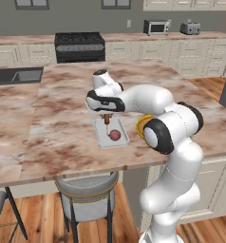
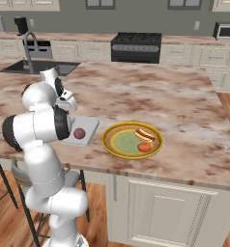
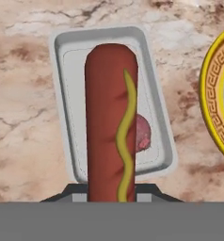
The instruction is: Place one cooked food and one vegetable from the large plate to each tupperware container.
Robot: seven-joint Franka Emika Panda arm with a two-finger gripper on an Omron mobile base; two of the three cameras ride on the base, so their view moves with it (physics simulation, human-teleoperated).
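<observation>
Marble-look countertop (image 1: 62, 123) all around, and your gripper (image 1: 106, 117) is hanging right over one of the tupperware containers (image 3: 67, 94) with a hot dog (image 3: 110, 117) pinched between the fingers. From the hand view the sausage stands up tall from the fingertips, brown with a squiggle of yellow mustard down it, and it covers the middle of the tray behind it, so yeah, the fingers are clamped on it, not loose. Peeking out beside the sausage there's a round reddish-purple vegetable (image 3: 143, 134) already lying in that same tray; you can see it better in the left base view, sitting toward the near end of the container. The large plate (image 2: 112, 140) is just beside the tray, on the robot's right, yellow rim with the brown band and green middle. On it you've got another hot dog in a bun (image 2: 145, 134) and a small red-orange tomato-looking thing (image 2: 144, 147), touching or nearly so. I can't tell from any of these where the second container is.
</observation>
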